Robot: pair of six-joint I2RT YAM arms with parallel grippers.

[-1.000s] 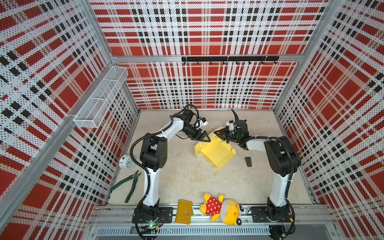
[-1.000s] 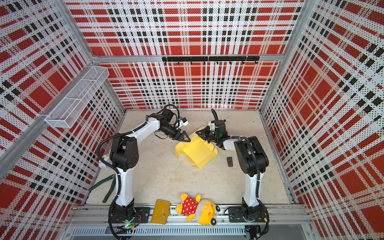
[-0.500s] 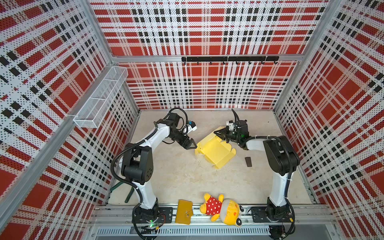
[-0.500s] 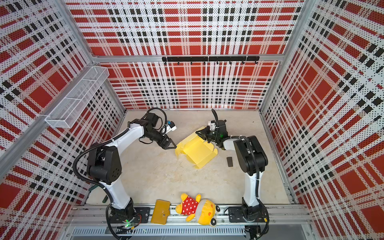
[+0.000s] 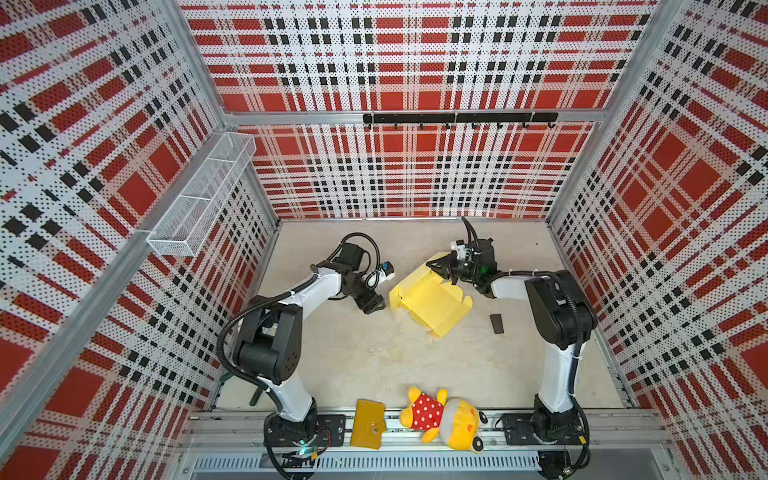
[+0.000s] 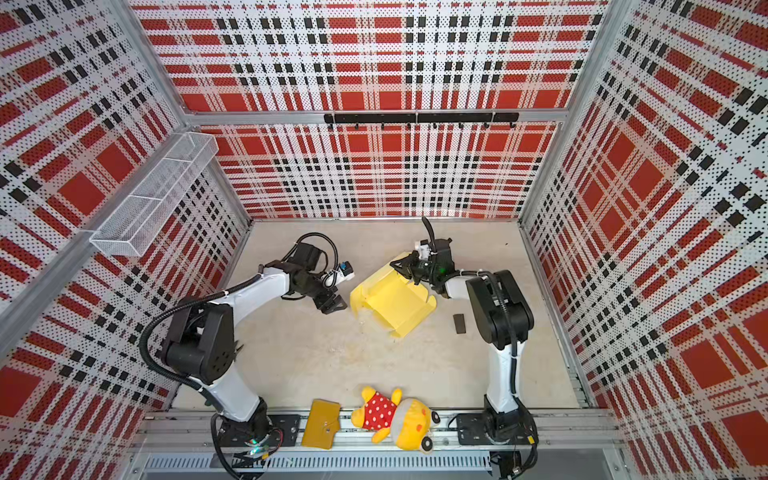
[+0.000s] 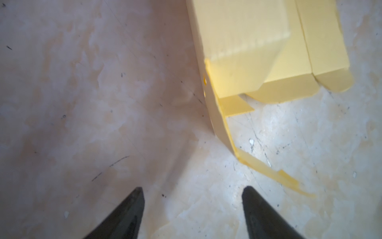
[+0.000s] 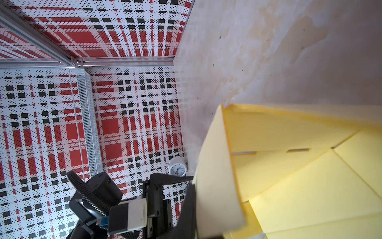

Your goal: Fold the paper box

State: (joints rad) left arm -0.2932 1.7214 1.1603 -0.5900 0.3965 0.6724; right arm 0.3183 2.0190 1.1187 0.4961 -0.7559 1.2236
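The paper box (image 5: 430, 301) (image 6: 390, 305) is a pale yellow die-cut sheet, partly folded, lying mid-table in both top views. Its far flap (image 8: 217, 175) stands up, and my right gripper (image 5: 441, 271) (image 6: 405, 268) (image 8: 196, 207) is shut on that flap. One dark finger (image 8: 186, 207) presses against the flap's outer face. My left gripper (image 5: 372, 305) (image 6: 332, 306) (image 7: 192, 190) hovers just left of the box, apart from it, open with only bare table between its fingertips. The left wrist view shows the box's side wall and loose tabs (image 7: 248, 51).
A yellow plush toy (image 5: 442, 415) and a mustard wallet (image 5: 368, 424) lie at the front rail. A small black block (image 5: 496, 323) sits right of the box. A white clock (image 8: 177, 168) stands by the left wall. A wire basket (image 5: 203, 195) hangs on that wall.
My left arm has swung away from the box's left corner, leftward and toward the front, and its jaws have narrowed somewhat. My right gripper has stayed shut on the flap.
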